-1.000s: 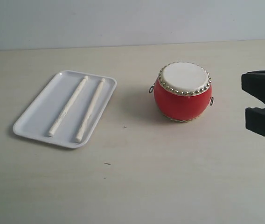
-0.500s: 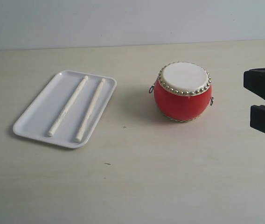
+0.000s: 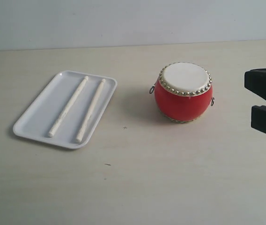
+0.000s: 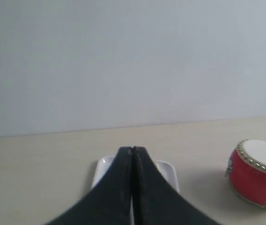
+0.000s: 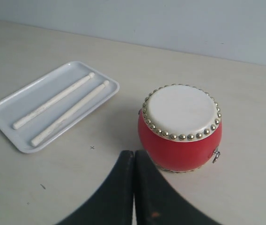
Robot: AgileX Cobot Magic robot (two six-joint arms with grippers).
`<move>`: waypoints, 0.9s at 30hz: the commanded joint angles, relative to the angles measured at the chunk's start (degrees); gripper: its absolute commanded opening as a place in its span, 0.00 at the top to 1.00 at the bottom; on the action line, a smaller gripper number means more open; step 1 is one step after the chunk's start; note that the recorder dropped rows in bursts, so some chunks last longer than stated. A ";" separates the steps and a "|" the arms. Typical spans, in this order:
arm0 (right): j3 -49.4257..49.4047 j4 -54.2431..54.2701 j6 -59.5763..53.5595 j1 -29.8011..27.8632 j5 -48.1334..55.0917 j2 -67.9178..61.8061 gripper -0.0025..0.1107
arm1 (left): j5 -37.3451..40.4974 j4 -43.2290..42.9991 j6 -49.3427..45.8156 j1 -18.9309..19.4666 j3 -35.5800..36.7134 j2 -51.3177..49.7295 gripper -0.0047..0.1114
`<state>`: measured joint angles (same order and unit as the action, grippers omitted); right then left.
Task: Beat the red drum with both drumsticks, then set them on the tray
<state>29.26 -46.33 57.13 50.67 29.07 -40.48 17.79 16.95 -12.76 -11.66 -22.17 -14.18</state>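
Red drum (image 3: 183,92): upright on the table (image 3: 137,178), skin up, nothing touching it.

Drumsticks: both lie in the tray (image 3: 41,112), one (image 3: 69,113) beside the other (image 3: 90,117), roughly parallel, a strip of bare tray between them.

My left claw (image 4: 132,149): pressed shut, empty, tray partly hidden behind it. My right claw (image 5: 133,153): pressed shut, empty, near the drum.

Progress: sticks on the tray and both claws bare fits either a task not begun or one finished. I cannot tell which; the drum skin shows no sign either way. If not begun, everything is left: pick up each stick, beat, return.

Room: drum and tray stand well apart, clear table between them and a broad bare stretch in front. Tray rim is low, so a stick should lift over it easily. More bare tray lies on the side away from the drum. Wall runs behind the table's far edge, well back from both things.
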 commanded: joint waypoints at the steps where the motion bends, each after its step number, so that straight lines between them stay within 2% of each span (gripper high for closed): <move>1: -0.34 -0.13 -0.08 0.00 -0.48 0.24 0.98 | -4.94 -0.63 -0.47 3.18 6.00 5.27 0.96; 5: -0.34 -0.13 -0.08 0.00 -0.48 0.24 0.98 | -9.38 0.62 -0.47 5.44 13.17 8.32 0.96; 11: -0.34 -0.13 -0.08 0.00 -0.48 0.24 0.98 | -17.79 1.75 -0.47 6.06 22.17 11.57 0.96; 19: -0.34 -0.13 -0.08 0.00 -0.48 0.24 0.98 | -16.88 1.51 -0.47 6.06 22.17 11.58 0.96; 27: -0.34 -0.13 -0.08 0.00 -0.48 0.24 0.98 | -16.49 9.22 0.18 6.06 22.17 11.58 0.96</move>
<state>29.26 -46.33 57.13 50.67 29.07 -40.48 1.40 24.02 -13.02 -5.72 -0.15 -3.06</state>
